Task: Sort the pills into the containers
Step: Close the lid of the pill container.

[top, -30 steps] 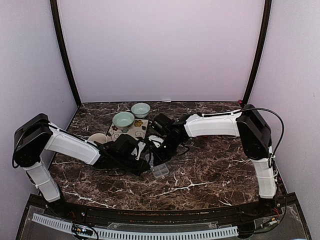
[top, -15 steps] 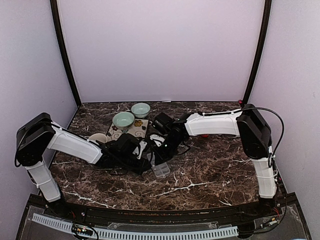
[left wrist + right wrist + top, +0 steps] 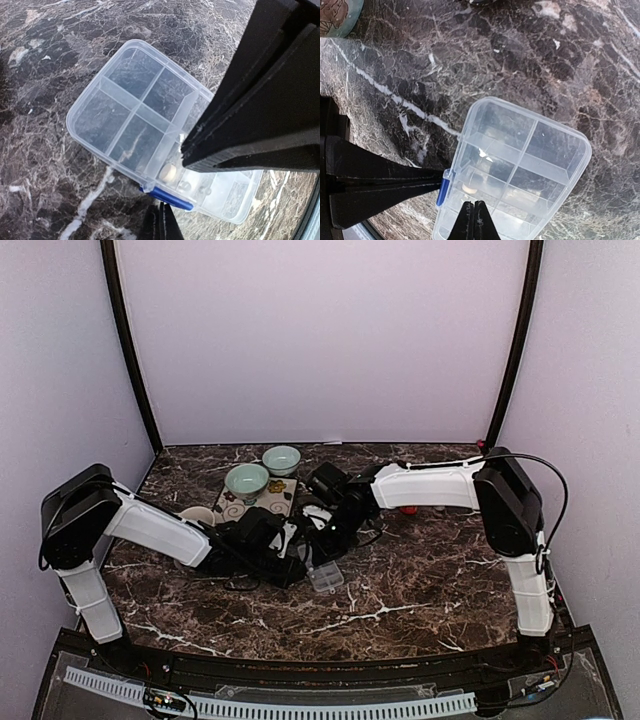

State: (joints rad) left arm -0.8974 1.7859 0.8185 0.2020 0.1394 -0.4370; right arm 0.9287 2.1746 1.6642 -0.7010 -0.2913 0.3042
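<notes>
The clear organiser box (image 3: 323,577) lies flat on the marble, its grid of containers (image 3: 127,107) visible through the plastic. One beige pill (image 3: 168,172) rests in a cell beside the blue latch (image 3: 170,197). My left gripper (image 3: 161,221) is shut, its tips against that latch from the box's side. My right gripper (image 3: 474,216) is shut too and hovers just over the box (image 3: 520,165), near the pill (image 3: 470,188). In the right wrist view the left fingers (image 3: 385,185) point at the latch (image 3: 443,187). Both grippers meet at the box in the top view.
Two pale green bowls (image 3: 246,480) (image 3: 282,458) stand behind the arms on a patterned mat (image 3: 268,498). A cream mug (image 3: 195,514) sits left of the mat. Black rails and purple walls enclose the dark marble table (image 3: 430,570).
My left arm has pushed to the right, bringing its shut tips to the box's latch. The box has shifted slightly right. The right gripper stays over it.
</notes>
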